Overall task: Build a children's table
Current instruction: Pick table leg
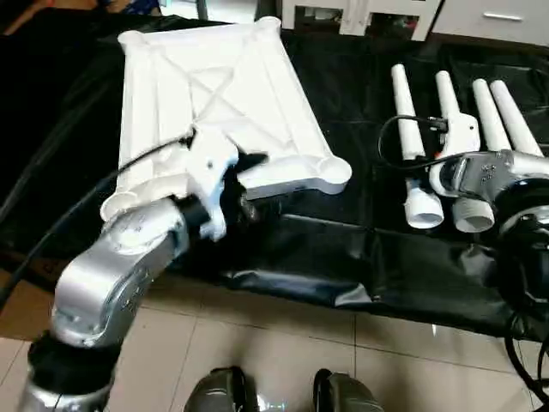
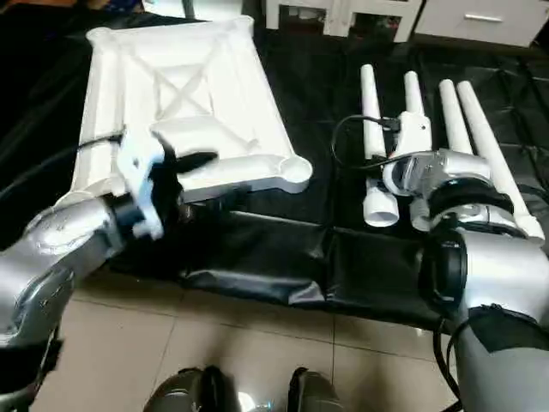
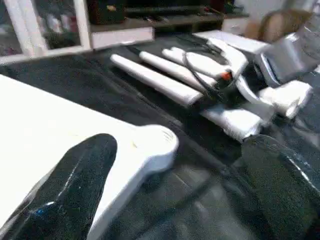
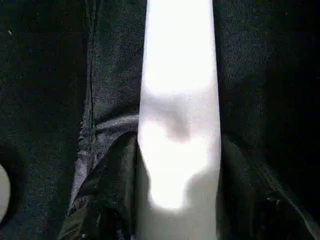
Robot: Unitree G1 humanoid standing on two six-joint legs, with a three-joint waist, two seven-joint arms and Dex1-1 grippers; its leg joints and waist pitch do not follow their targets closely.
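The top (image 1: 219, 94) lies ribbed side up on a black sheet (image 1: 343, 257) spread over a work table, its X-ribs and round corner sockets showing. The left gripper (image 1: 249, 184) hangs at the top's near edge, beside the near corner socket (image 3: 157, 142), its black fingers (image 3: 70, 190) spread wide and grasping nothing; one finger sits over the white edge, the other over the sheet. Four legs (image 2: 446, 129) lie side by side on the sheet, well apart from the top on the side of the robot's right arm, their wide ends toward the robot. The right gripper (image 2: 403, 176) is down among the legs near those wide ends. In the right wrist view one leg (image 4: 180, 115) runs between its dark fingers (image 4: 107, 200), which seem closed against it, though the contact is hard to make out.
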